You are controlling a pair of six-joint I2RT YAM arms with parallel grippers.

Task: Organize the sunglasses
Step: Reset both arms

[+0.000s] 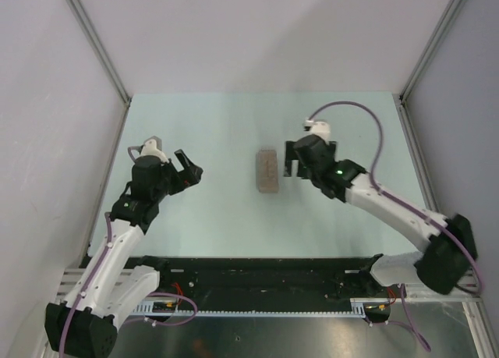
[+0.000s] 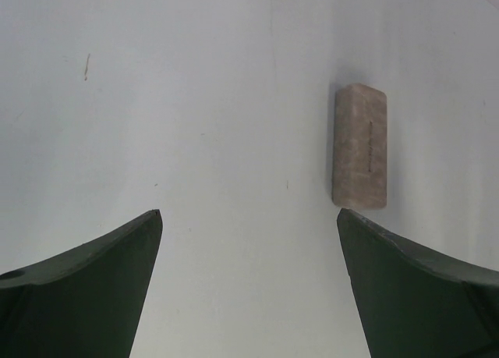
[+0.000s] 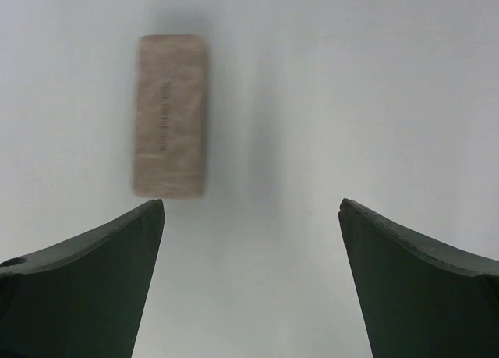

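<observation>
No legible text anywhere, only a thin line of dark print along the grey-beige case (image 3: 170,115), too small and blurred to read.

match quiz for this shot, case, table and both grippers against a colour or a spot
1 case
2 table
3 left gripper
4 right gripper

a pale green
b open, close by the case's right side
c grey-beige
d open, further off to the case's left

Pairs: 1-c, 2-a, 3-d, 4-b
</observation>
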